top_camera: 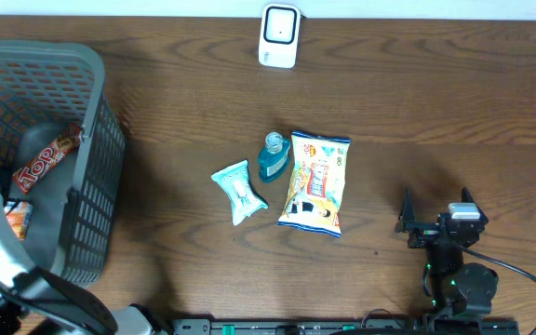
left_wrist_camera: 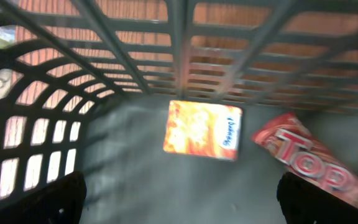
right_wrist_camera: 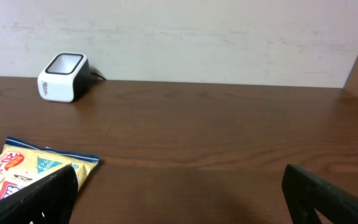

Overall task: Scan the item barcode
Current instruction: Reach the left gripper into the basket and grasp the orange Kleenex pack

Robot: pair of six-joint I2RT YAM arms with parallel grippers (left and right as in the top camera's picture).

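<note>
The white barcode scanner stands at the table's far edge, and it shows in the right wrist view as the scanner at the upper left. In the grey basket on the left lie a red TOP bar and an orange packet. My left gripper hangs open inside the basket, above its floor. Ahead of it lie the orange packet and, to the right, the red bar. My right gripper rests open and empty at the near right of the table.
A teal wipes pack, a blue bottle and a yellow snack bag lie together mid-table. The snack bag is well to the left of my right gripper. The basket's lattice walls surround the left gripper.
</note>
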